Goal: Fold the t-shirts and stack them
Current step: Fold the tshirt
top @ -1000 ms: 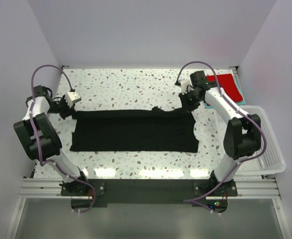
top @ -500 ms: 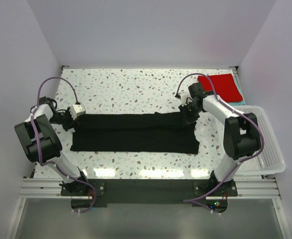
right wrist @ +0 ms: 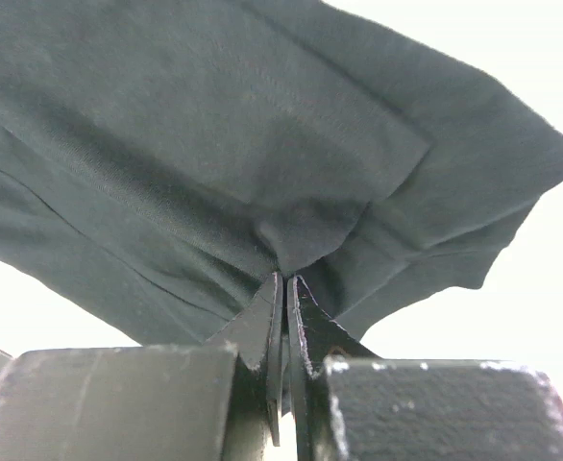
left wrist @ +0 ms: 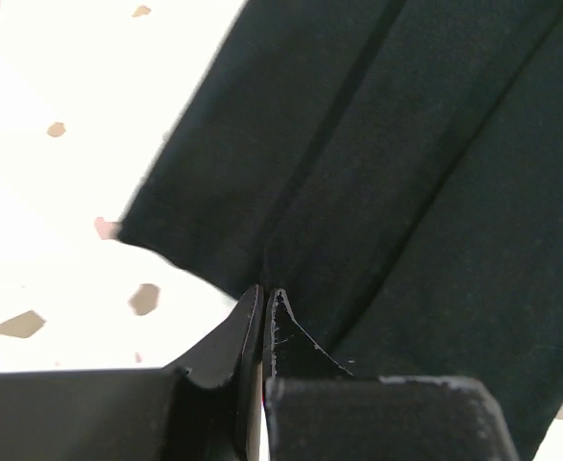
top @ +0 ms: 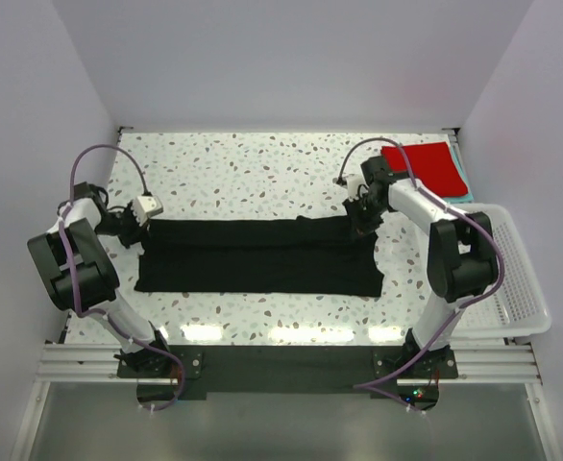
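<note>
The black t-shirt (top: 262, 257) lies across the middle of the table as a long band, folded lengthwise. At its left far corner my left gripper (top: 143, 227) is low, and my right gripper (top: 359, 222) is at its right far corner. In the left wrist view the jaws of the left gripper (left wrist: 264, 293) are shut at the edge of the black cloth (left wrist: 406, 144), where a crease runs into the tips. The right gripper (right wrist: 285, 279) is shut on a puckered bit of the black cloth (right wrist: 214, 125). A folded red t-shirt (top: 424, 169) lies at the back right on a teal t-shirt (top: 466, 184), of which only an edge shows.
A white mesh basket (top: 526, 288) stands at the table's right edge, beside the right arm. White walls close in the table on the left, back and right. The speckled tabletop (top: 253, 173) shows behind the black shirt.
Both grippers have come toward the near side and down, each carrying a far corner of the black t-shirt. The far edge now lies folded over the band.
</note>
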{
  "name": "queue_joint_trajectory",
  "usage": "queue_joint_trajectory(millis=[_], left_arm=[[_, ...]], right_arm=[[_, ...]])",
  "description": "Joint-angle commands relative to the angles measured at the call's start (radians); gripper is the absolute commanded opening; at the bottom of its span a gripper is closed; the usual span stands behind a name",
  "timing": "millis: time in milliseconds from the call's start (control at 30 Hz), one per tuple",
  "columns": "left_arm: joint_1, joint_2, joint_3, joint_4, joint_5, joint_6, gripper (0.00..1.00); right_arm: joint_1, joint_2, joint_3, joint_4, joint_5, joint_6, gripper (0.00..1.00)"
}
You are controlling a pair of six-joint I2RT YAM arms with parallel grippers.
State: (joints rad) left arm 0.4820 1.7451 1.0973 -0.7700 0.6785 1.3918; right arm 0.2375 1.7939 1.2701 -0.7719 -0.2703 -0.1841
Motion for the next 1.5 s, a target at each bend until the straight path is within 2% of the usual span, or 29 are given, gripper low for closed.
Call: queue_joint_trajectory(millis=[0, 200, 467, 733, 1300, 1467], left_arm=[[0.013, -0.007, 0.091, -0.002, 0.032, -0.020, 0.00], [0.020, -0.025, 0.157, -0.066, 0.050, 0.006, 0.00], [0.029, -0.025, 0.184, -0.087, 0.053, 0.051, 0.00], [0.029, -0.004, 0.141, -0.046, -0.002, 0.088, 0.00], [0.023, 0.044, 0.062, 0.037, -0.039, 0.075, 0.00], [0.023, 0.044, 0.033, 0.028, -0.059, 0.107, 0.06]], right_arm=[[-0.001, -0.060, 0.089, -0.039, 0.040, -0.015, 0.00], [-0.001, -0.103, 0.117, -0.087, 0.037, -0.020, 0.00], [0.000, -0.142, 0.057, -0.095, 0.005, 0.008, 0.00], [0.020, -0.133, -0.040, -0.046, -0.017, 0.034, 0.00], [0.025, -0.050, -0.035, -0.021, 0.002, 0.034, 0.00], [0.023, -0.044, -0.037, -0.023, 0.003, 0.029, 0.00]])
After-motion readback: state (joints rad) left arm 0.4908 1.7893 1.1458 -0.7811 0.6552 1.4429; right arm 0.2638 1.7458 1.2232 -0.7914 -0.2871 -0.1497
